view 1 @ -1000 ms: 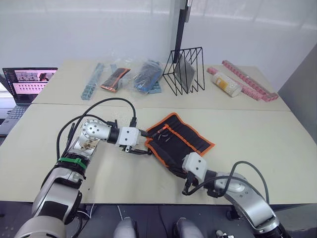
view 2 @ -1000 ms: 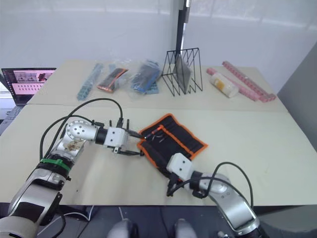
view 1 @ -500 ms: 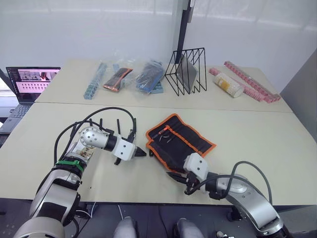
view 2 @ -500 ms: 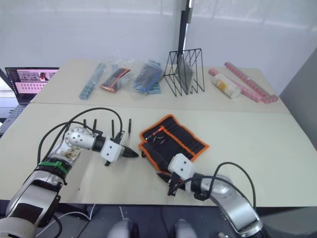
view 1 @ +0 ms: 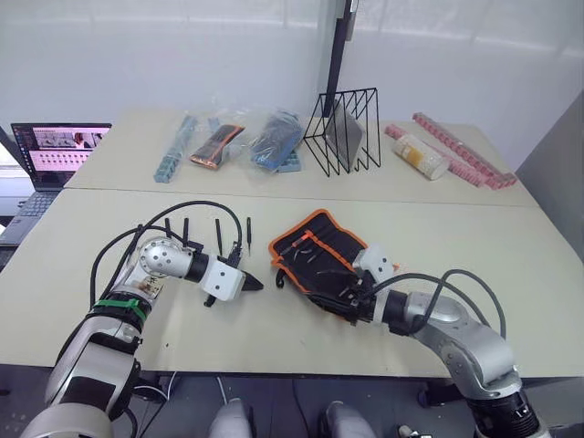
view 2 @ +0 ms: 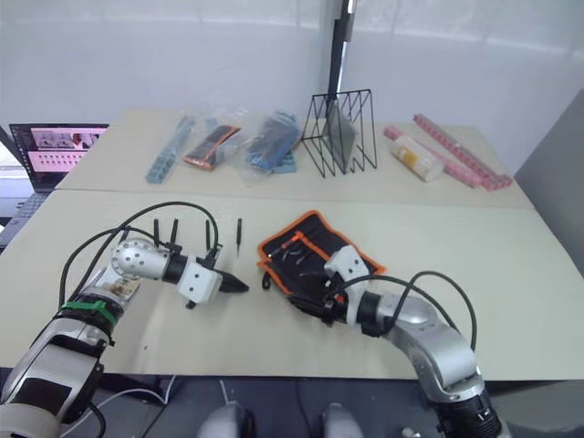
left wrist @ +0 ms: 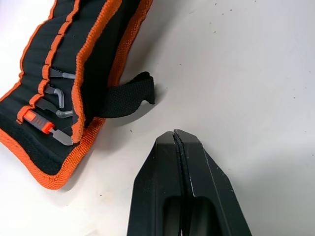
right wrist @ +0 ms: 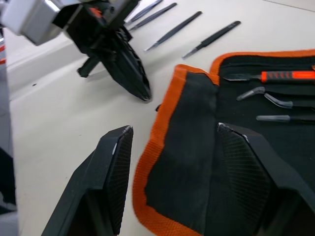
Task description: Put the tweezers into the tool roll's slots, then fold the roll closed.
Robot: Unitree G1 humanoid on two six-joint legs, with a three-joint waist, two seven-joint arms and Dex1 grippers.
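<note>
Pressed-together fingers of the left gripper (view 1: 253,285) point at the table beside the tool roll (view 1: 327,260), while the right gripper (right wrist: 172,162) hangs spread over its near flap, so the left should open before reaching the tweezers (view 1: 217,234) lying behind it.

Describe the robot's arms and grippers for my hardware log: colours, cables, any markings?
Both arms are silver-grey metal with white wrist blocks and looping black cables. The left arm wears a green band. The left gripper has smooth black wedge fingers; the right gripper has broad black fingers with ribbed pads.
</note>
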